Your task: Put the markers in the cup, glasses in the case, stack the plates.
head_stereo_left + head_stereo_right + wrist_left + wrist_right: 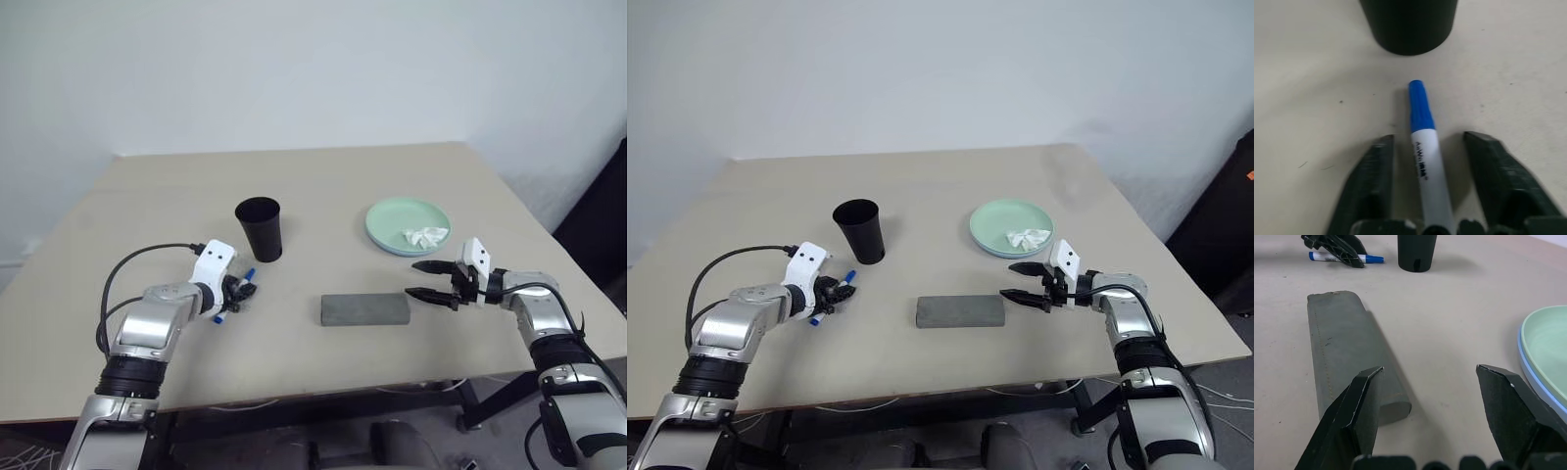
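Observation:
A marker (1422, 147) with a pale body and blue cap lies on the table, its cap toward the black cup (259, 227) standing just beyond it. My left gripper (235, 292) is down over the marker, open, one finger on each side with a gap left on both. The grey case (364, 309) lies flat and closed at mid-table. My right gripper (419, 279) hovers open by the case's right end, holding nothing. The mint green plate (397, 220) rests on the light blue plate (1528, 367), whose rim peeks out beneath. The glasses are out of view.
A crumpled white scrap (424, 236) lies on the green plate. The beige table (147, 196) stands against a white wall, and its front edge runs beneath both arms.

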Robot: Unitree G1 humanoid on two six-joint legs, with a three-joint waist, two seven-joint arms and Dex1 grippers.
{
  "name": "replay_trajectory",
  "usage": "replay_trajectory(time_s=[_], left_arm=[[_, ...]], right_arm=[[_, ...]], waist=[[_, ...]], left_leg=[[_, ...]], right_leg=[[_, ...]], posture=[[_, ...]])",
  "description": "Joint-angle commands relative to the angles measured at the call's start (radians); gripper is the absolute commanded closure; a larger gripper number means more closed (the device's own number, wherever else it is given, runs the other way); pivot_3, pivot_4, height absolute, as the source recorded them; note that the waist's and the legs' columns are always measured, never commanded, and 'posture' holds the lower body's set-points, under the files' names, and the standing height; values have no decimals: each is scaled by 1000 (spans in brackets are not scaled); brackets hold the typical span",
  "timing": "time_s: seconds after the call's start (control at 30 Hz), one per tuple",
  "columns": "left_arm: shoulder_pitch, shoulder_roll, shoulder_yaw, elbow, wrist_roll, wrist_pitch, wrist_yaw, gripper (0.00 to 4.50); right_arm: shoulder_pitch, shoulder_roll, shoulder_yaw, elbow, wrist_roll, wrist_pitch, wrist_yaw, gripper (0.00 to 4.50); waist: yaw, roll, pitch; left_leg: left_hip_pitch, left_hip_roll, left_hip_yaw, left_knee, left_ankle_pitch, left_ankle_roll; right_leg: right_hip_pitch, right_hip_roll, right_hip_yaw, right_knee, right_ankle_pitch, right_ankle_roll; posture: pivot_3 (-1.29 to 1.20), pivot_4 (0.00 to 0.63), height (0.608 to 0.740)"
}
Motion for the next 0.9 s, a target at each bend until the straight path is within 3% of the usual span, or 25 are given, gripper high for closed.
replay_trajectory(time_s=[0.03, 0.1, 0.3, 0.47, 0.63, 0.77, 0.9], left_arm=[[-18, 8, 0, 9, 24, -2, 8, 3701], [-18, 7, -1, 6, 25, -2, 6, 4357], [-18, -1, 4, -43, 2, -66, -51, 4366], [3, -22, -69, -188, -50, -210, -232, 4366], [-63, -74, -92, -169, -61, -307, -296, 4366], [-264, -213, 18, 32, -71, -503, -168, 4366], [-416, -266, 71, 272, 32, -746, 32, 4366]], right_arm=[[-28, -2, -13, -9, 8, -16, -4, 1238], [-28, -1, -13, -10, 9, -16, -5, 1238], [-31, -1, -14, -8, 8, -16, -8, 1238], [-41, 2, -14, 3, 4, -18, -13, 1238], [-57, 9, -11, 17, -3, -25, -18, 1238], [-68, 15, -12, 26, -6, -37, -29, 1238], [-62, 17, -15, 17, -4, -39, -35, 1238]], waist=[[-1, 0, 0], [-1, 0, 0], [-1, 0, 0], [3, 0, 0], [0, 0, 0], [2, -1, 1], [1, -1, 1]], left_leg=[[0, 0, 0, 0, 0, 0], [1, 0, 0, 0, 0, -1], [0, 0, 0, 0, 0, -1], [-2, -1, 0, 0, 0, -1], [-2, -1, 0, 0, 1, 2], [-2, -1, 0, 0, 4, 4], [-2, -3, 0, 1, 6, 5]], right_leg=[[0, 0, 0, 0, 0, 0], [0, 0, 0, 0, 0, 0], [0, 0, 0, 0, 0, 0], [-1, -1, 0, -1, 0, 0], [-1, -1, 0, -1, 0, 0], [0, 1, -1, -1, 0, 0], [3, 0, 0, -2, 0, 0]], posture=[[0, 0, 740], [0, 0, 740], [0, 0, 740], [0, 0, 740], [0, 0, 740], [0, 0, 740], [0, 0, 740]])
